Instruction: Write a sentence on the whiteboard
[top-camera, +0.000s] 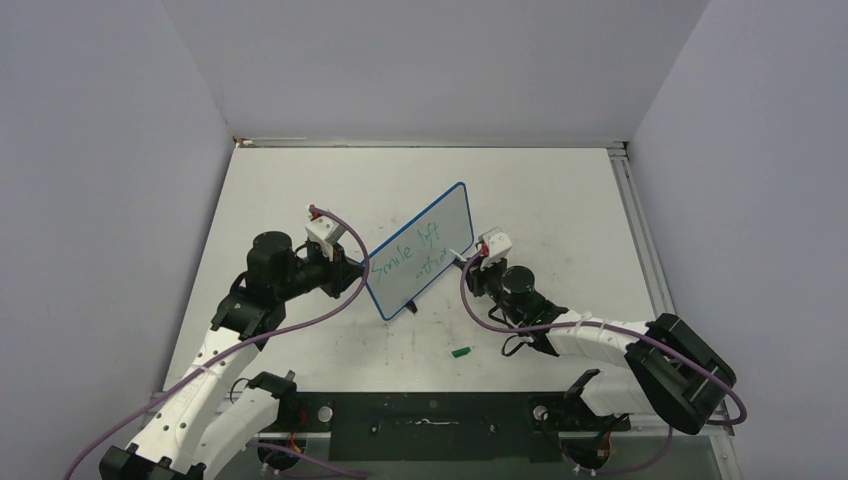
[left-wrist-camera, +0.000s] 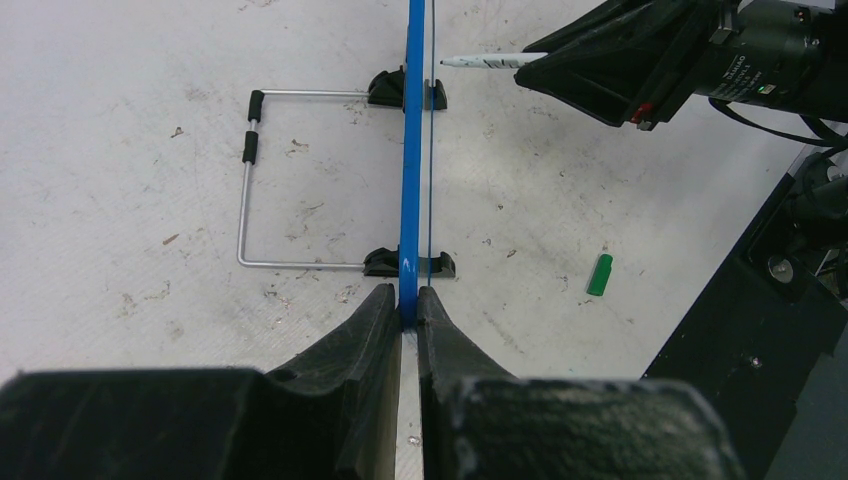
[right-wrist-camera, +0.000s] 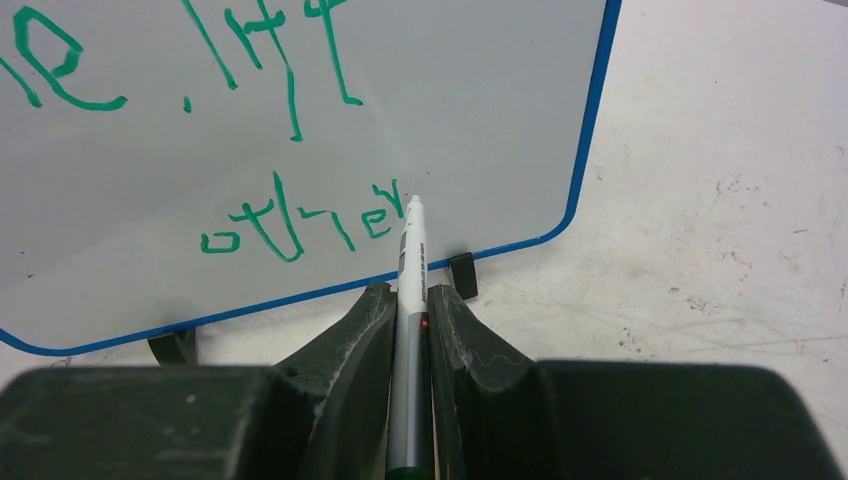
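Note:
The whiteboard (top-camera: 425, 245) stands upright on black feet at the table's middle, blue-framed. Green handwriting, the sentence (top-camera: 405, 252), runs in two lines across it; the right wrist view shows the lower word "other" (right-wrist-camera: 300, 225). My left gripper (top-camera: 352, 270) is shut on the board's left edge (left-wrist-camera: 408, 300), seen edge-on as a blue strip. My right gripper (top-camera: 470, 262) is shut on a white marker (right-wrist-camera: 412, 262). Its tip (right-wrist-camera: 413, 203) is at the board's surface just right of "other". The marker also shows in the left wrist view (left-wrist-camera: 490, 61).
A green marker cap (top-camera: 461, 352) lies on the table in front of the board, also in the left wrist view (left-wrist-camera: 600, 274). A wire stand (left-wrist-camera: 250, 180) props the board behind. The black base rail (top-camera: 430, 415) runs along the near edge.

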